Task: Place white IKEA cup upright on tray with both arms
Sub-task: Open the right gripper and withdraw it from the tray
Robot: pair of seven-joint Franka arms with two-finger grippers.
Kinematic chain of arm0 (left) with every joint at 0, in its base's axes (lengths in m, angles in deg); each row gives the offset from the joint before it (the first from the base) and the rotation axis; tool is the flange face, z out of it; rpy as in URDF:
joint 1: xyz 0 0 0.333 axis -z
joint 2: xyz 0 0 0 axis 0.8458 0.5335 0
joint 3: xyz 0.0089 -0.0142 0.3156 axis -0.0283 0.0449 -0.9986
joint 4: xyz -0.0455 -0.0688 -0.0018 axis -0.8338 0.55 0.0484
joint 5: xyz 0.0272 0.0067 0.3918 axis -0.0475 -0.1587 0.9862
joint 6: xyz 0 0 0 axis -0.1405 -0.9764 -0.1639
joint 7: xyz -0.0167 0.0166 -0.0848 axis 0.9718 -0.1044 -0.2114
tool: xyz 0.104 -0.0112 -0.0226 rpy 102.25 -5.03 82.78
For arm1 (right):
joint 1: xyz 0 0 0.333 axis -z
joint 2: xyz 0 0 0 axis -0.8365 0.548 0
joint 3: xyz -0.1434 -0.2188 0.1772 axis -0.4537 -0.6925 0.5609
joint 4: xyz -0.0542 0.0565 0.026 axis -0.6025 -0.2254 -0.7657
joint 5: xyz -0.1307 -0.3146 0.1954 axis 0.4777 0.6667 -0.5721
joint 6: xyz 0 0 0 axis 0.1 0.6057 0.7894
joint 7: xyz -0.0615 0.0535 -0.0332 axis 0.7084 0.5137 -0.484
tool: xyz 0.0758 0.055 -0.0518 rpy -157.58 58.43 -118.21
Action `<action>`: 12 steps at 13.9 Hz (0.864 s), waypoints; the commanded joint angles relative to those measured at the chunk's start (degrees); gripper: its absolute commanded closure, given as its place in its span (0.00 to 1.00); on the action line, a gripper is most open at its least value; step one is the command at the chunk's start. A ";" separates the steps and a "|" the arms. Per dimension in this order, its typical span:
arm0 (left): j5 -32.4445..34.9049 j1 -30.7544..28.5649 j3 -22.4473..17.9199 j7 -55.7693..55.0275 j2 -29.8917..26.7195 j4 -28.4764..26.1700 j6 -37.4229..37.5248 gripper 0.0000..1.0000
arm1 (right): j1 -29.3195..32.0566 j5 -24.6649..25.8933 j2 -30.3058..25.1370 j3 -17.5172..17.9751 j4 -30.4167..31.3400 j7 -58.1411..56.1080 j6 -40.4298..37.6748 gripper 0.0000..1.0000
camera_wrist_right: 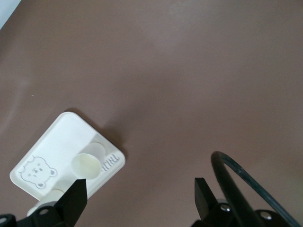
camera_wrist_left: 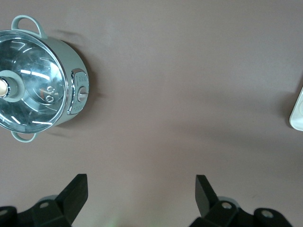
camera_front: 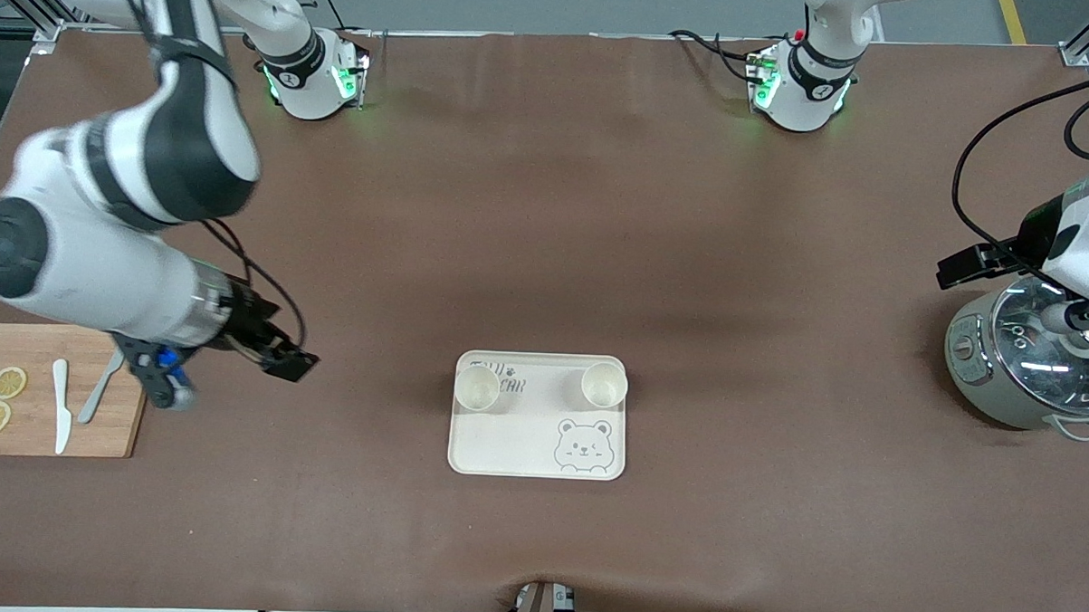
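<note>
The cream tray [camera_front: 539, 451] with the bear drawing lies in the middle of the table, toward the front camera. Two white cups stand upright on its farther edge, one [camera_front: 477, 387] toward the right arm's end and one [camera_front: 604, 384] toward the left arm's end. My right gripper [camera_wrist_right: 140, 186] is open and empty, hanging above the table between the cutting board and the tray; its wrist view shows the tray [camera_wrist_right: 61, 137] and a cup [camera_wrist_right: 86, 164]. My left gripper [camera_wrist_left: 140, 182] is open and empty, up beside the pot.
A grey pot with a glass lid [camera_front: 1032, 359] stands at the left arm's end. A wooden cutting board [camera_front: 96, 440] with lemon slices, a white knife and a second utensil lies at the right arm's end. A black cable loop [camera_wrist_right: 236, 179] hangs by my right gripper.
</note>
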 commanded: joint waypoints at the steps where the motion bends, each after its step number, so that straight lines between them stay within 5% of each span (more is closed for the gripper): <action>1: 1.46 -0.59 0.49 1.01 -2.11 -2.10 -1.32 0.00 | 4.39 1.76 -5.47 1.48 3.08 -7.71 -3.27 0.00; 7: 1.46 -0.59 0.49 1.09 -2.81 -1.49 -1.77 0.00 | 11.69 5.02 -17.07 2.10 13.00 -30.57 -5.56 0.00; 12: 0.84 -0.59 -0.21 1.01 -4.04 -1.49 -1.33 0.00 | 16.79 7.13 -20.51 4.10 13.37 -37.89 -9.51 0.00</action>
